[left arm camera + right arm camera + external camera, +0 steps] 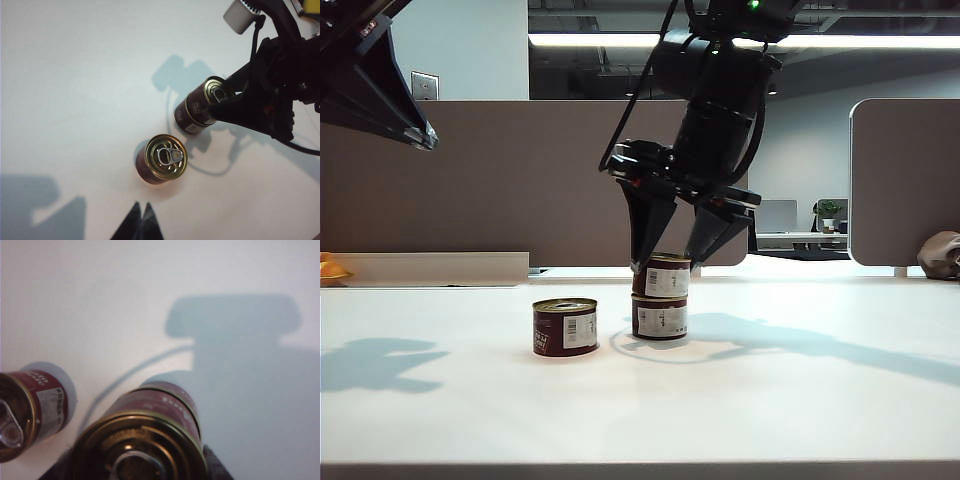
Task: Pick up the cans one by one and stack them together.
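Two cans are stacked near the table's middle: the top can (667,280) rests on the bottom can (660,318), a little off centre. A third can (565,327) stands alone to their left, pull-tab lid up (165,156). My right gripper (667,264) comes down from above and straddles the top can (145,437), one fingertip close beside each side of its rim. Whether the pads still press on it is not visible. My left gripper (141,205) is shut and empty, held high over the table's left side (424,136), away from all cans.
The white table (800,400) runs to a front edge near the camera. A low ledge and grey partitions stand behind it. An orange object (330,268) lies at the far left and a grey lump (940,255) at the far right.
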